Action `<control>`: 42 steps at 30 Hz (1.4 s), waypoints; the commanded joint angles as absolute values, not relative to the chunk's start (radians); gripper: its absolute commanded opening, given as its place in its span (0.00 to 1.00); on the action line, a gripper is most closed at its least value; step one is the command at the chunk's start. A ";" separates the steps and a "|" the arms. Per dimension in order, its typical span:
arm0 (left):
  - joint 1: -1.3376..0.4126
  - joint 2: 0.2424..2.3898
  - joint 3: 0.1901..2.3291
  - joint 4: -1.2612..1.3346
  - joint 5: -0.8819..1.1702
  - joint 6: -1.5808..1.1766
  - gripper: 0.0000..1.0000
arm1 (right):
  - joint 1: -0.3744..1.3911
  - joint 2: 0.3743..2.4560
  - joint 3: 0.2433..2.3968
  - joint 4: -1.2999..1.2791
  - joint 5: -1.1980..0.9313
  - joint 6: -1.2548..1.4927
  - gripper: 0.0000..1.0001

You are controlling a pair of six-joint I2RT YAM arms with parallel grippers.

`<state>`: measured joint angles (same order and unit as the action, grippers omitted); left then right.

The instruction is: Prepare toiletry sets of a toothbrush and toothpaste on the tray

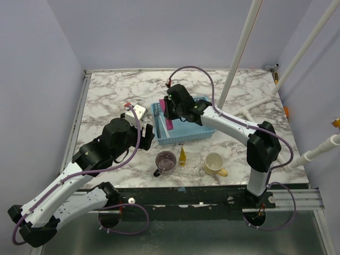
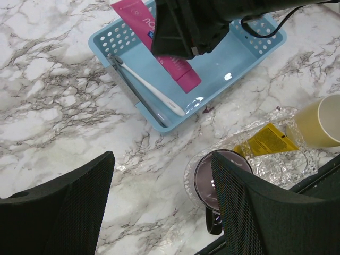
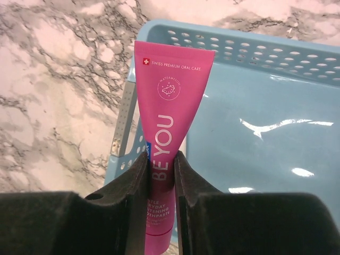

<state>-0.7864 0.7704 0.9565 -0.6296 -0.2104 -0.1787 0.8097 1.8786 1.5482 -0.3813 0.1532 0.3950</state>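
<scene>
Over the blue basket (image 3: 239, 45), the right gripper (image 3: 161, 164) has its jaws pressed against both sides of the pink tube (image 3: 170, 106), pinching it across the lower half of its length, nearer the cap than the broad crimped end. The tube is held in the air above one side of the basket, with the crimped end toward the perforated wall. A white toothbrush (image 2: 149, 87) lies below it in the basket. The left gripper (image 2: 159, 212) hangs with its jaws wide apart and nothing between them, above the marble table (image 2: 53, 79) near the purple mug (image 2: 220, 178). The yellow tube (image 2: 265, 141) already lies on the clear tray (image 2: 276, 111), between that mug and the cream mug (image 2: 319, 122). The pink tube looks light, soft and glossy, so a hard squeeze would likely dent it and it could slide between the pads. The fuller lower body looks firmer than the flat crimp, which would probably fold and let the tube swing.
</scene>
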 commanded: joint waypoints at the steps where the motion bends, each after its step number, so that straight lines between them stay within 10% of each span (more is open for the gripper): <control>1: -0.781 0.761 0.958 -0.627 -0.219 -0.188 0.74 | 0.805 1.783 1.501 -0.344 0.163 0.416 0.23; 18: -0.782 0.700 0.908 -0.521 0.029 -0.520 0.74 | 0.911 1.310 1.146 -0.071 0.105 0.731 0.24; 42: -0.782 0.670 0.830 -0.483 0.122 -0.735 0.72 | 1.191 1.273 1.120 -0.011 0.463 0.811 0.24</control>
<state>-0.7864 0.6666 0.8257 -0.4728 0.0906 -0.7105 1.1721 1.2976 1.1072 -0.0669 0.3824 0.8101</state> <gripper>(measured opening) 0.742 0.249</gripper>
